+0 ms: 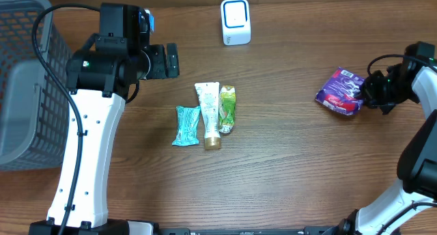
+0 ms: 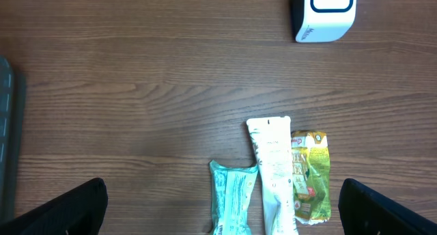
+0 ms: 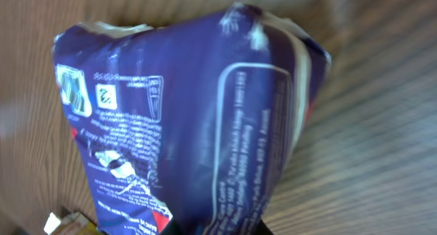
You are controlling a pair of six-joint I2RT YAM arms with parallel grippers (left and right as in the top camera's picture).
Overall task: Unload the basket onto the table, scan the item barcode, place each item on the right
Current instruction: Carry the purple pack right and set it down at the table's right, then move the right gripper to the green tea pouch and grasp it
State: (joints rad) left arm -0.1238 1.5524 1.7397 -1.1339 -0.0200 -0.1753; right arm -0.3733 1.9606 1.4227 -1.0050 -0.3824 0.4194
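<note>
Right claw [image 1: 369, 91]: far right of the frame, touching the purple packet [image 1: 339, 91]. I cannot tell if it pinches it.
Left claw [image 1: 169, 60]: upper left, spread wide, nothing in it.
Purple packet: on the table, far right.
Scanner [image 1: 235, 21]: top middle.
Middle: teal packet [image 1: 186, 125], white tube [image 1: 209, 114], green packet [image 1: 227, 108], side by side.

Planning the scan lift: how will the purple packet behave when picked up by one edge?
Probably floppy: the purple packet looks like crinkled film, bulging and creased, so it may sag from the right gripper at its edge. Likely light for its size. Its glossy skin could slip in a thin pinch.
</note>
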